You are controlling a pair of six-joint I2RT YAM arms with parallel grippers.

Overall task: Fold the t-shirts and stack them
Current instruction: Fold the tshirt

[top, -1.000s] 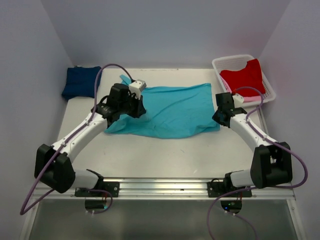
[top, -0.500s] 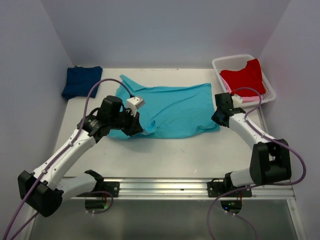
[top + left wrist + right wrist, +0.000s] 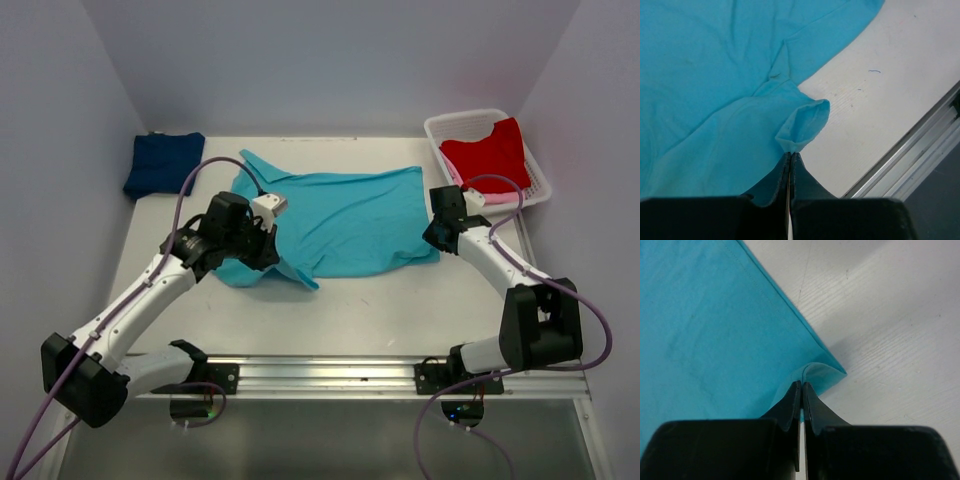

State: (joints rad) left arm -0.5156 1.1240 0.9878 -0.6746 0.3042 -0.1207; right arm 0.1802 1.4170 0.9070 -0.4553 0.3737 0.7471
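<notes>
Dragged back toward its base, left tool (image 3: pixel 790 155) stays clamped on a sleeve (image 3: pixel 804 122), right tool (image 3: pixel 801 386) on the hem corner (image 3: pixel 830 372); turquoise t-shirt (image 3: pixel 350 215) lies between them on the desk (image 3: pixel 400 310), soft, limp, best gripped at edges.

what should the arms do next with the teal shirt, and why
Probably ease the left gripper outward, away from the right gripper, which pinches the opposite corner. Both are shut on the teal shirt, and its left side lies bunched and creased on the table, so a gentle pull should flatten it before any fold.
</notes>
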